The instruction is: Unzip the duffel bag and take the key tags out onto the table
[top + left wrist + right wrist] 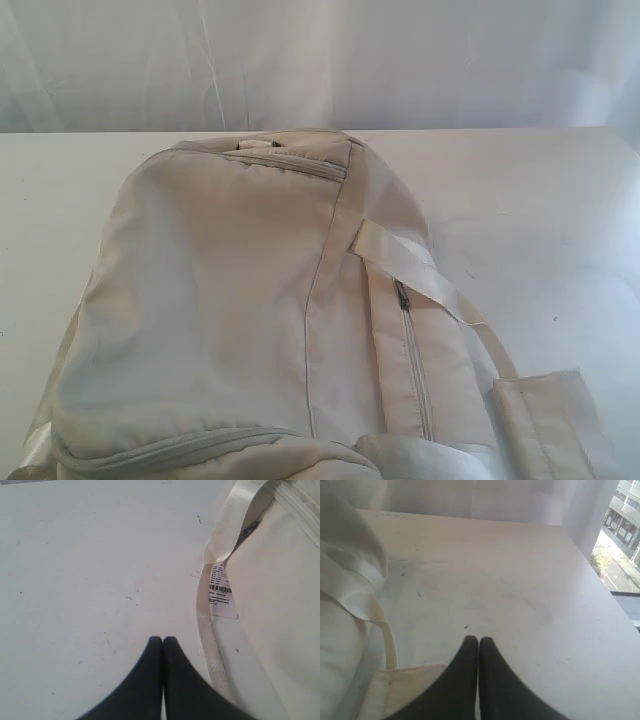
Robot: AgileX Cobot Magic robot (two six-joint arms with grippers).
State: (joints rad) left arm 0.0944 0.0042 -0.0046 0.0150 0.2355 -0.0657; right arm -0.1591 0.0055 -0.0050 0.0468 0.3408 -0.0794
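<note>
Duffel bag (220,300) flat in the middle of the table (560,200), long way running from the near edge toward the curtain (320,60). All zipped up, with no key tags to be seen, likely inside. Side zipper (412,370) along the same line, on the bag's right part, with a small pull (402,296) at the far end, just under a pale strap (410,262).

Left gripper (162,641) pinched shut, holding nothing, over bare table with the bag's edge just beside. Right gripper (478,641) pinched shut as well, empty, with bag and strap close beside. Neither touching the bag. Probably the right arm nearer to that pull — only a guess from the side.

White label (220,592) by the strap, with a bar code — tiny print, too small to read.
</note>
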